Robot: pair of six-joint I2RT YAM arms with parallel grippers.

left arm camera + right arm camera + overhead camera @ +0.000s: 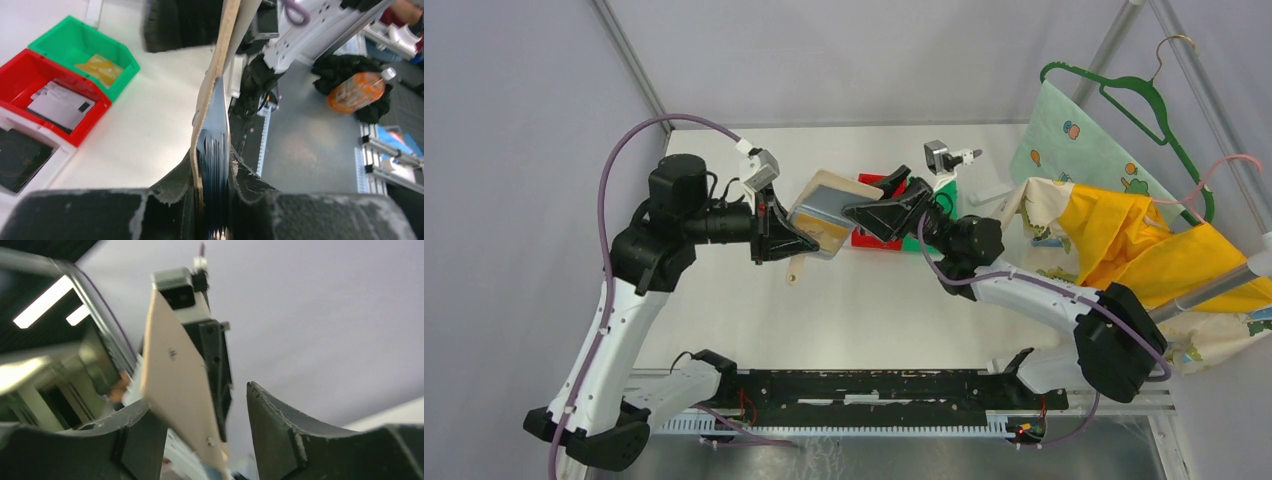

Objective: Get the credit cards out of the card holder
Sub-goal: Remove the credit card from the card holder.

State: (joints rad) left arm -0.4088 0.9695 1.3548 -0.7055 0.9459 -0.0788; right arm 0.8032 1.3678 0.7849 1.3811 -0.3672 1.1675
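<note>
The card holder (824,212) is off the table, up in the air at the centre of the overhead view, between my two arms. Its tan cover is tilted and the blue-grey inner panel faces up. My left gripper (214,172) pinches it: on the left wrist camera the holder stands edge-on, rising from the bottom centre of the frame, with a finger pressed against each side and dark layered edges showing in the slot.

My right gripper (200,400) comes in from the right. On its camera the jaws are spread, with the tan cover between them. The cover sits close to the finger at lower left and there is a clear gap to the finger at lower right.

On the left side of the left wrist view, three bins sit side by side on the white table (145,130). The red bin (92,120) holds credit cards (60,105), pale grey-white rectangles lying flat. The green bin (125,77) above it holds a yellowish lump (102,67). The white bin (50,167) at lower left holds something black (17,155).
</note>
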